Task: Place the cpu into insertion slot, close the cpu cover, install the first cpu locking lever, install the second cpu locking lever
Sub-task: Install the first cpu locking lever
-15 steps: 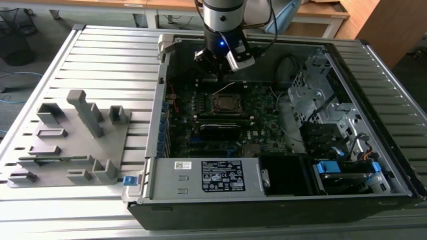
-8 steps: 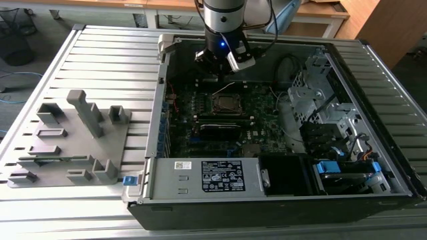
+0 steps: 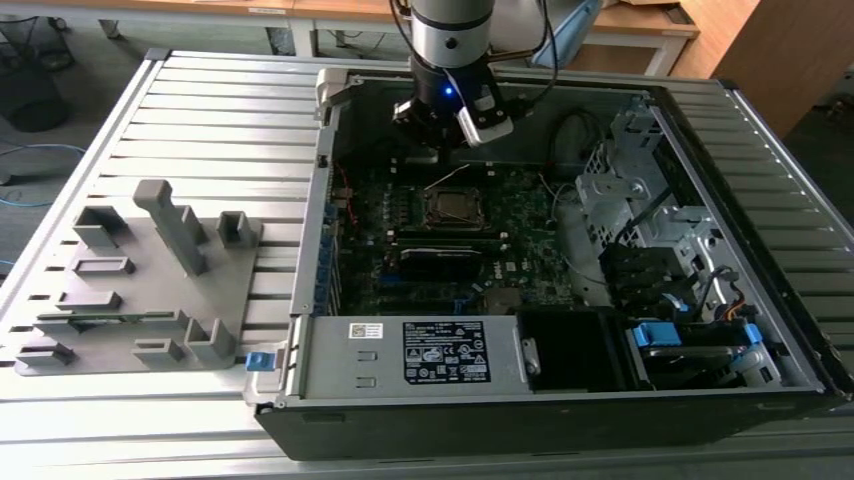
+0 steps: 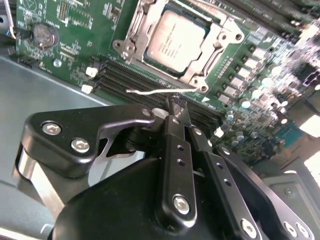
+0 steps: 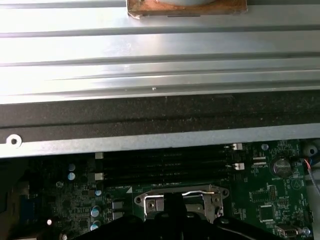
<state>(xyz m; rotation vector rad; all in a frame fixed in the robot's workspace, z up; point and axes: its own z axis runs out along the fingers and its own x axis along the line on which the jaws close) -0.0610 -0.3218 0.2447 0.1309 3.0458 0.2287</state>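
One cpu (image 4: 176, 36) is seen seated under one lowered cpu cover (image 4: 132, 33); one gripper (image 4: 175, 106) is held closed just beside one wire lever (image 4: 150, 92).

The flat square grey-silver cpu (image 4: 175, 37) is seated in the dark square insertion slot (image 4: 161, 68). The silver metal-frame cpu cover (image 4: 131, 37) is laid flat around it. A thin wire locking lever (image 4: 150, 92) sticks out beside it.

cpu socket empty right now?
No. In the second wrist view the cpu lies in it, with the cpu cover framing its grey metal top.
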